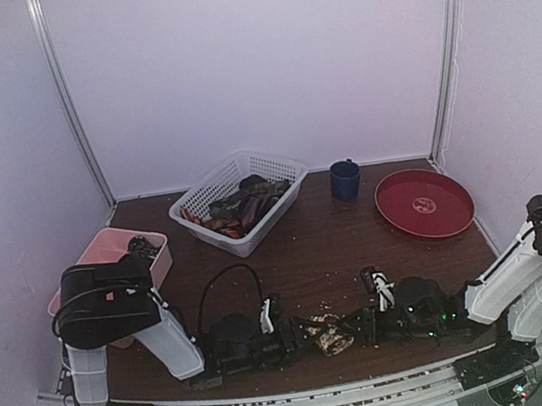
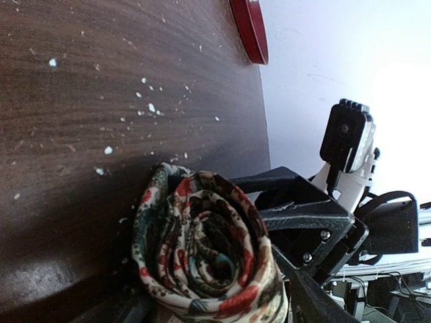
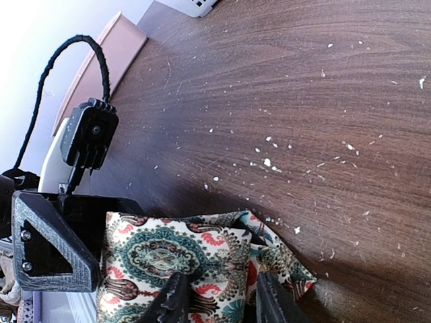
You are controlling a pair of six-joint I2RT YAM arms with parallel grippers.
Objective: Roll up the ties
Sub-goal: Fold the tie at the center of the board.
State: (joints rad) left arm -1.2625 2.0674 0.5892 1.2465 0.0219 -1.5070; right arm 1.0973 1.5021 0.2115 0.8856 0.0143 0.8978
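Observation:
A tie [image 1: 327, 334] with a cream, red and teal floral pattern lies rolled up at the table's near edge, between my two grippers. The left wrist view looks into the spiral end of this tie [image 2: 202, 256]. My left gripper [image 2: 215, 311] is closed round the roll, one finger on each side. From the right, my right gripper [image 3: 221, 303] is shut on the outer layers of the tie [image 3: 175, 249], with a loose corner sticking out to its right. In the top view the left gripper [image 1: 295, 338] and right gripper [image 1: 358, 330] face each other. More ties [image 1: 241, 207] are piled in the basket.
The white lattice basket [image 1: 275, 158] stands at the back centre. A pink tray [image 1: 106, 248] sits at the left, behind the left arm. A blue mug [image 1: 345, 179] and a red plate [image 1: 424, 203] are at the back right. White crumbs speckle the dark wooden table [image 1: 301, 269].

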